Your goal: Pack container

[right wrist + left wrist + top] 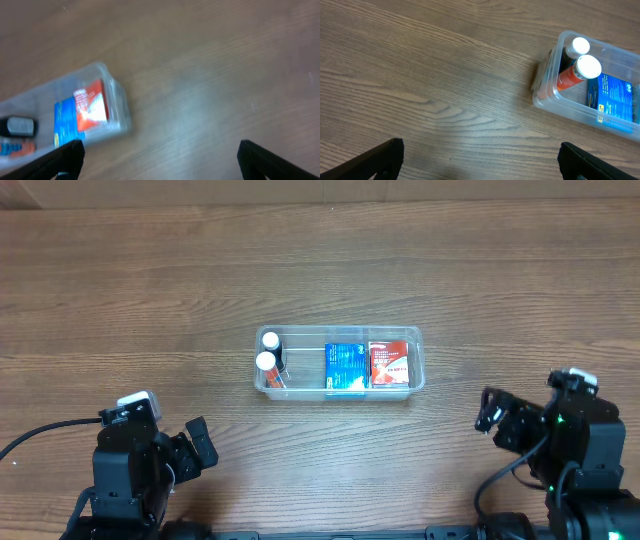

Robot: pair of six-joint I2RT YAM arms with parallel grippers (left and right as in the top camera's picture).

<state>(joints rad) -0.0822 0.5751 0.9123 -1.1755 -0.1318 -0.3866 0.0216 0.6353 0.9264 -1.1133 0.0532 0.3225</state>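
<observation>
The clear plastic container (419, 362) lies in the middle of the table. It holds two white-capped bottles (268, 363) at its left end, a blue box (345, 367) in the middle and a red box (389, 365) at its right end. It also shows in the left wrist view (547, 97) and, blurred, in the right wrist view (120, 107). My left gripper (480, 160) is open and empty over bare wood at the front left (200, 443). My right gripper (160, 157) is open and empty at the front right (488, 411), apart from the container.
The wooden table (150, 300) surrounds the container on all sides. Black cables run along the front edge by both arm bases (40, 435).
</observation>
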